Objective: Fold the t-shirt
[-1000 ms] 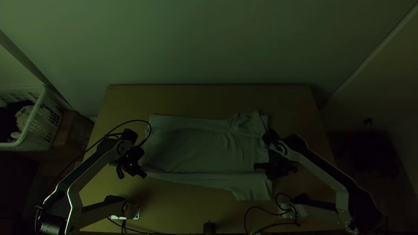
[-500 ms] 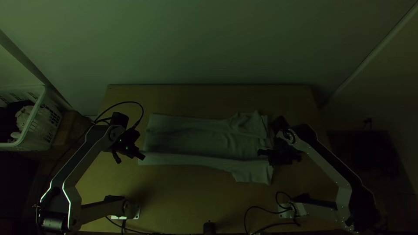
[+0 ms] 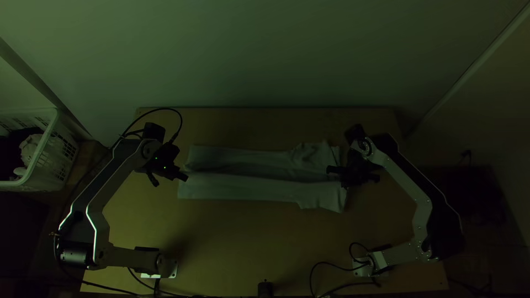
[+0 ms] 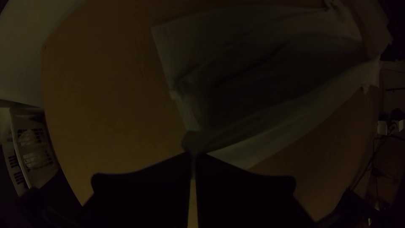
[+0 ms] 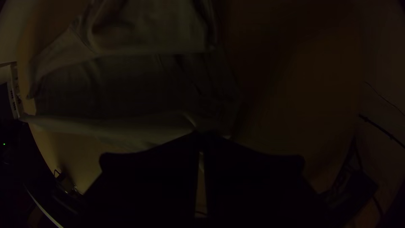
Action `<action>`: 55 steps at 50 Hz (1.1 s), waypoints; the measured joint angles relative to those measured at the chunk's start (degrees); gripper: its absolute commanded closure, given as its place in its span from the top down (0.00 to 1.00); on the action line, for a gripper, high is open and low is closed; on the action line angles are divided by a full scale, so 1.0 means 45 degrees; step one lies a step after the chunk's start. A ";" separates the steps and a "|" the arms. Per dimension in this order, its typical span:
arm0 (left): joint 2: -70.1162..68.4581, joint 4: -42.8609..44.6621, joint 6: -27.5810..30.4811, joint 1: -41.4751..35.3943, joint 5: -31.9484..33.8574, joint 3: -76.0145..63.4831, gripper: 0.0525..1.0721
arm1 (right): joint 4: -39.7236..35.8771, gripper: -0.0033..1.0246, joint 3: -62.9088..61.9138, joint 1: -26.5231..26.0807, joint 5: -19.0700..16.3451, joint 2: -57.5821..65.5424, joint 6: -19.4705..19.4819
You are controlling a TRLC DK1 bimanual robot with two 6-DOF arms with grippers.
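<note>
1. Both tools have moved up the frame, drawing the t-shirt's lower side with them into a narrower strip.
2. The left tool point(image 3: 184, 177), left of centre, is closed on the t-shirt point(image 3: 243, 189) near its left end.
3. The right tool point(image 3: 345, 182), right of centre, grips its right end.
4. The t-shirt spans the middle, its lower side folded up part way, the sleeve parts uneven at right.
5. Wooden surface point(image 3: 243, 237) gives broad room below and a narrower band above.
6. A basket point(image 3: 48, 171) stands beyond its left edge.
</note>
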 measured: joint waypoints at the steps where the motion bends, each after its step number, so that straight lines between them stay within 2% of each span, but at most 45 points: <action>1: 0.0087 0.0005 -0.0005 0.0000 0.0000 0.0107 0.03 | 0.0005 0.03 0.0102 -0.0005 0.0000 0.0107 0.0000; 26: 0.2200 0.0525 -0.0291 0.0000 0.0000 0.2040 0.03 | 0.0296 0.03 0.3167 -0.0719 0.0049 0.3060 -0.0243; 48: 0.3959 0.1132 -0.0733 0.0000 0.0005 0.3521 0.04 | 0.0544 0.03 0.5134 -0.0840 0.0092 0.5362 -0.0291; 49: 0.3997 0.1224 -0.0782 0.0000 0.0000 0.3541 0.07 | 0.0544 0.05 0.5212 -0.0850 0.0092 0.5421 -0.0291; 50: 0.4031 0.1326 -0.0831 0.0000 0.0000 0.3541 0.15 | 0.0563 0.11 0.5251 -0.0860 0.0092 0.5479 -0.0291; 51: 0.4075 0.1413 -0.0874 0.0000 0.0000 0.3546 0.28 | 0.0573 0.18 0.5309 -0.0865 0.0097 0.5532 -0.0291; 52: 0.4109 0.1481 -0.0918 0.0000 0.0005 0.3560 0.45 | 0.0573 0.23 0.5343 -0.0869 0.0097 0.5557 -0.0296; 54: 0.4177 0.1637 -0.1025 0.0000 0.0000 0.3565 0.86 | 0.0588 0.32 0.5396 -0.0874 0.0102 0.5591 -0.0350; 55: 0.4221 0.1710 -0.1112 0.0000 0.0000 0.3565 0.98 | 0.0593 0.37 0.5425 -0.0874 0.0117 0.5605 -0.0389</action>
